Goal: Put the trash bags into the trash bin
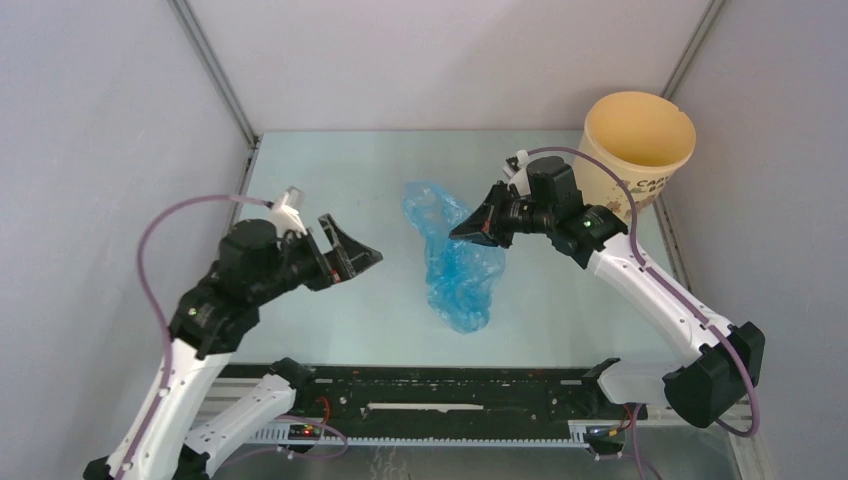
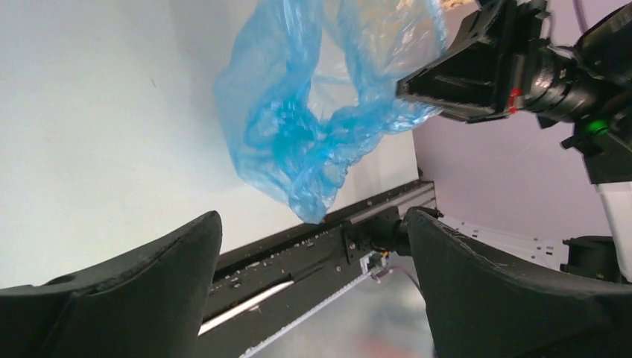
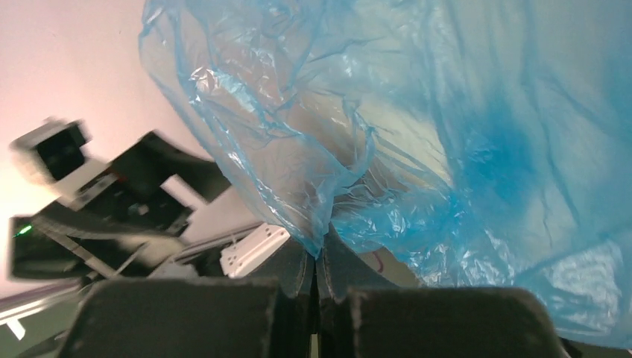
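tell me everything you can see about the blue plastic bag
The bag is thin, translucent light-blue plastic film, glossy and heavily wrinkled, bunched into a long crumpled shape. The right claw is shut on a fold near its upper part, and the rest drapes below over the middle of the table. Whether its lower end rests there is unclear. The open left claw is apart from it. It is not in the yellow bin.

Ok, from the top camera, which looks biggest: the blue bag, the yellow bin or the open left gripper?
1 and 2. yellow bin and blue bag: they look about alike, and the right arm hides part of the bin, so I will not rank them.
3. left gripper: clearly the smallest.
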Controlling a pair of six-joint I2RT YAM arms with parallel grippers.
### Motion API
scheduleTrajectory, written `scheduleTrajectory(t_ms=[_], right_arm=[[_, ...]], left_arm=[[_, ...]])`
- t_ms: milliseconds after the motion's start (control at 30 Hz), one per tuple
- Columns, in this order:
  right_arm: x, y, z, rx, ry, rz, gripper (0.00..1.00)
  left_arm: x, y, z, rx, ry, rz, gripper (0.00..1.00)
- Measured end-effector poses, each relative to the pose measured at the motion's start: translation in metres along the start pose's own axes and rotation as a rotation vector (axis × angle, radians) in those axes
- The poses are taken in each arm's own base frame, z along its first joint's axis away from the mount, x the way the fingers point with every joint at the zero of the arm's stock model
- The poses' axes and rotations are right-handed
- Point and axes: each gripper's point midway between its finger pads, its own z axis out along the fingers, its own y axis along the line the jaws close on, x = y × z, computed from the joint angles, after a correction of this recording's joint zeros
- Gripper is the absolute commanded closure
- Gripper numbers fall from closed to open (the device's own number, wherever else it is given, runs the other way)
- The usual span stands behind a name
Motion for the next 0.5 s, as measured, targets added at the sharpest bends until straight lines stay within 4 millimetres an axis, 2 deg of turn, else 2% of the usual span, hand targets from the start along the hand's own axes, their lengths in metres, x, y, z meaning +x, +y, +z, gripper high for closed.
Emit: scheduleTrajectory(t_ms=[67, 133, 267, 333, 400, 500], right_arm=[[0.002, 0.000, 0.001, -0.015, 0.028, 0.021, 1.00], [0.007, -0.001, 0.002, -0.038, 0.061, 0.040, 1.00], [0.013, -0.003, 0.001, -0.084, 0.112, 0.055, 1.00], [0.013, -0.004, -0.002, -0.102, 0.124, 0.059, 1.00], [0.013, -0.003, -0.007, -0.122, 0.135, 0.059, 1.00], [0.014, 0.005, -0.017, -0.183, 0.154, 0.038, 1.00]], left_arm=[[0.017, 0.010, 0.016, 0.018, 0.031, -0.056, 0.01], [0.038, 0.021, 0.040, 0.041, 0.095, -0.124, 0.01], [0.063, 0.036, 0.083, 0.086, 0.177, -0.224, 0.01], [0.067, 0.038, 0.097, 0.121, 0.183, -0.259, 0.01], [0.065, 0.033, 0.102, 0.171, 0.168, -0.274, 0.01], [0.053, 0.020, 0.105, 0.261, 0.111, -0.270, 0.03]])
